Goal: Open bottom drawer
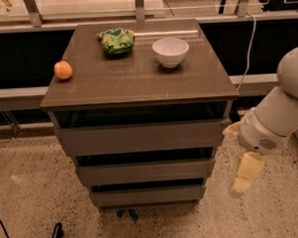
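Note:
A grey-brown cabinet (137, 79) holds three flat, handleless drawer fronts stacked one above another. The bottom drawer (147, 195) is the lowest and narrowest front, just above the floor, and it sits closed in line with the two above. My gripper (242, 181) hangs cream-coloured from the white arm (275, 115), to the right of the cabinet. It is level with the gap between the top and middle drawers, apart from the cabinet's right edge and touching nothing.
On the cabinet top lie an orange (63, 70) at the left, a green bag (116, 40) at the back and a white bowl (170, 51). A low ledge with a dark recess runs behind. A black cable (55, 237) lies on the speckled floor at the lower left.

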